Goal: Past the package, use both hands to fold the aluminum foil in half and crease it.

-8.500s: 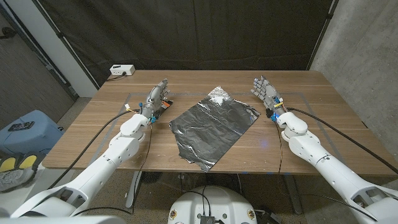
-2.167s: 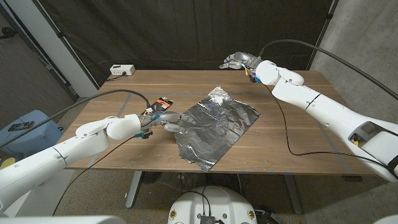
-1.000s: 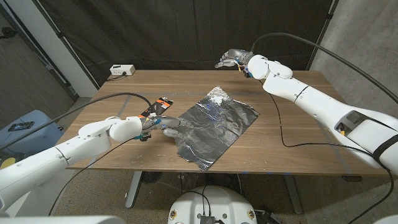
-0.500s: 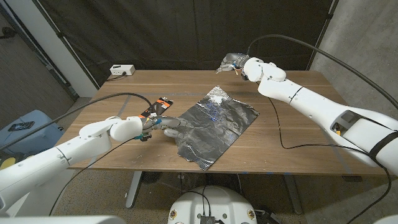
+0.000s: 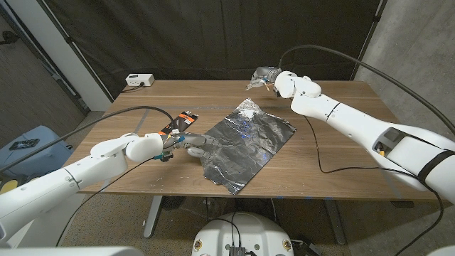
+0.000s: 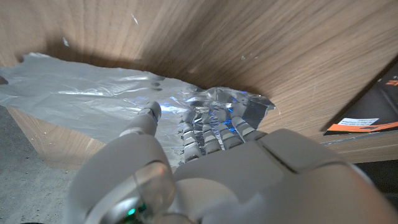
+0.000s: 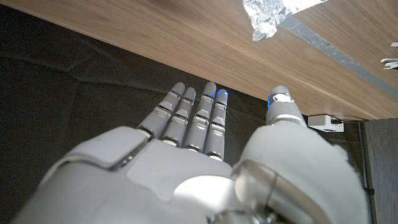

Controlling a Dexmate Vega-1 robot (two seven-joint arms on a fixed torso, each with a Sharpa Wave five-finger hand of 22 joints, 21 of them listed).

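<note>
Aluminum foil (image 5: 246, 146) is spread flat mid-table beside the package (image 5: 180, 119). Its near-left edge is pressed by the left hand (image 5: 192, 141), fingers together; the right hand (image 5: 264, 74), fingers apart and empty, is best lowered onto the crumpled far corner (image 5: 249, 108) before lifting.

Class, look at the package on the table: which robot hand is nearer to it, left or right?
Left. The left robot hand lies on the foil's left corner, just beside the package. The right robot hand hovers at the table's far edge, well across from it.
</note>
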